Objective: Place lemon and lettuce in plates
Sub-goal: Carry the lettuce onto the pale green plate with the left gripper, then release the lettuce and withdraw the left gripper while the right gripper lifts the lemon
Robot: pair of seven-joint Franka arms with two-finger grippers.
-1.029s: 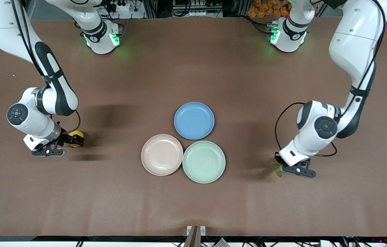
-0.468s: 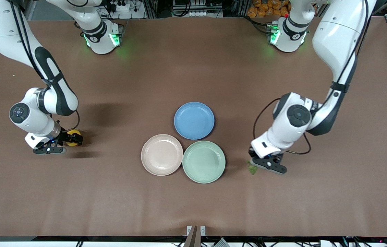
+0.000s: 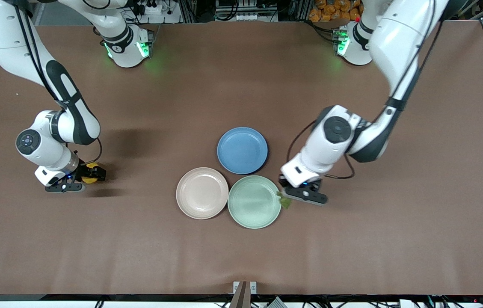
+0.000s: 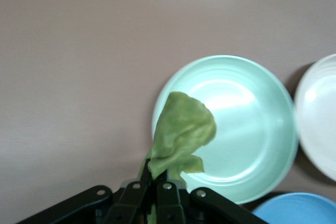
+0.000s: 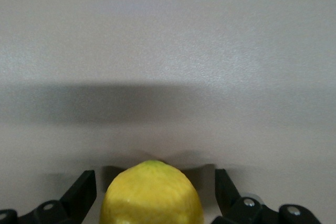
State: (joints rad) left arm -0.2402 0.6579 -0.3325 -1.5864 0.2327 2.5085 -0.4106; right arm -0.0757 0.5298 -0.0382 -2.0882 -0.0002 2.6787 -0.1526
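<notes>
My left gripper [image 3: 289,197] is shut on the lettuce [image 3: 285,201], a wrinkly green leaf piece, and holds it over the rim of the mint green plate [image 3: 252,203] on the side toward the left arm's end. In the left wrist view the lettuce [image 4: 181,129] sticks out of the closed gripper [image 4: 160,182] over the green plate [image 4: 252,129]. The pink-beige plate [image 3: 202,193] lies beside the green one. My right gripper [image 3: 95,175] is low at the table, open, its fingers on either side of the yellow lemon [image 3: 92,178] with gaps showing. The right wrist view shows the lemon [image 5: 152,195] too.
A blue plate [image 3: 242,150] lies farther from the front camera, close to both other plates. All three plates are bare. Brown table [image 3: 241,248] stretches all around them.
My left arm has carried the lettuce from the left arm's end of the table to the green plate's rim. My right gripper has shifted slightly around the lemon.
</notes>
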